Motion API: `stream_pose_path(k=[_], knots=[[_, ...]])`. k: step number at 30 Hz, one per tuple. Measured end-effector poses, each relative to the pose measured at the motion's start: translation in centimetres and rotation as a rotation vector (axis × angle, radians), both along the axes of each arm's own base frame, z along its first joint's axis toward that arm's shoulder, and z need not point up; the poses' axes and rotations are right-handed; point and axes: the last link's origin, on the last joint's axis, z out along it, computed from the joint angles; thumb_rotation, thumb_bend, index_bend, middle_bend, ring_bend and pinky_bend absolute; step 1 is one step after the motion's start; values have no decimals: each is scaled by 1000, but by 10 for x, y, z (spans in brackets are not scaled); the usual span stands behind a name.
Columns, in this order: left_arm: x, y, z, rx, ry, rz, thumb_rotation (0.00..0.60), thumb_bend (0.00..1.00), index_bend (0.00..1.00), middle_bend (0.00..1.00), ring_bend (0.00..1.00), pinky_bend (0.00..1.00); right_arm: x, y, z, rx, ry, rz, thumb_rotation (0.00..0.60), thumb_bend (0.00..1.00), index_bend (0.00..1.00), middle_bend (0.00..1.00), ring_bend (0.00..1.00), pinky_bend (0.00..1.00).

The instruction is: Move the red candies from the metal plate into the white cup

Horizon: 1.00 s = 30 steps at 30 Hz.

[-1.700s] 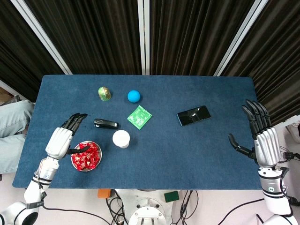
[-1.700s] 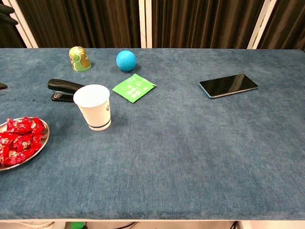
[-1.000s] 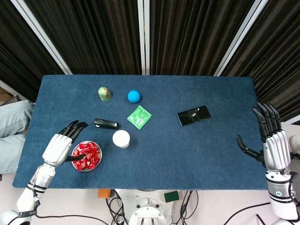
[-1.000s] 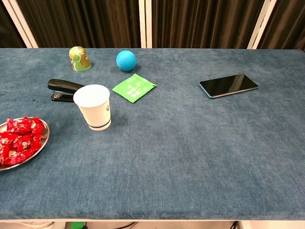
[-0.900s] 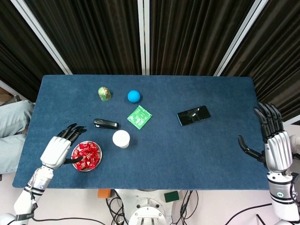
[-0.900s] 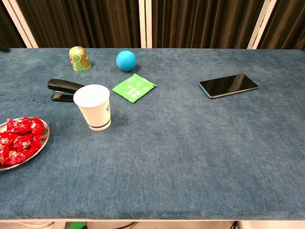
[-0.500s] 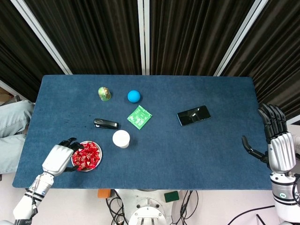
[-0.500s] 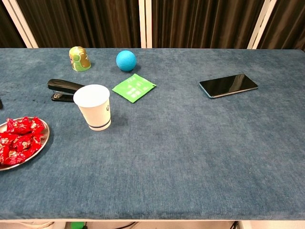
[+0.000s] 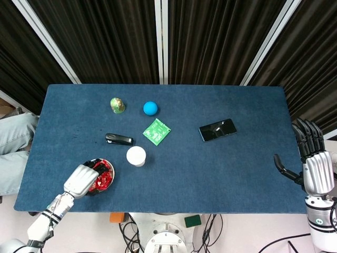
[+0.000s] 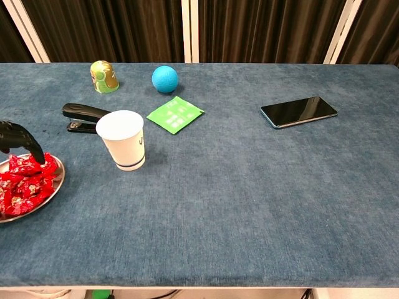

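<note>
The metal plate (image 9: 111, 175) with its pile of red candies (image 9: 103, 178) lies near the table's front left edge, just left of the upright white cup (image 9: 136, 156). My left hand (image 9: 83, 180) covers the plate's left part. In the chest view its dark fingers (image 10: 20, 138) curl down onto the candies (image 10: 25, 184) in the plate (image 10: 57, 184); whether they grip one is hidden. The cup (image 10: 123, 140) stands apart from the hand. My right hand (image 9: 314, 166) hovers beyond the table's right edge, fingers spread, holding nothing.
A black stapler (image 9: 118, 139) lies just behind the cup and plate. Further back are a green packet (image 9: 157, 131), a blue ball (image 9: 150, 108) and a green-gold figurine (image 9: 117, 105). A dark phone (image 9: 217, 129) lies at the right.
My left hand has dropped toward the front edge and slid right onto the plate, its fingers curling over the candies. The right hand has drifted slightly outward.
</note>
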Motion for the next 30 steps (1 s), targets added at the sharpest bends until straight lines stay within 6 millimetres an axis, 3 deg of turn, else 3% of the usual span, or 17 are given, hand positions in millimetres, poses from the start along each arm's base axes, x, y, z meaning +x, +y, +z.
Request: stream_pose_path(k=[17, 30], knots=[[-5, 5, -20, 0, 56, -7, 600, 106, 288, 266, 146, 309, -3, -5, -3, -2, 1, -14, 600, 358, 0, 0, 0, 0], [-10, 7, -26, -3, 87, -25, 600, 122, 345, 282, 126, 306, -4, -7, -6, 0, 8, -29, 600, 360, 0, 0, 0, 0]])
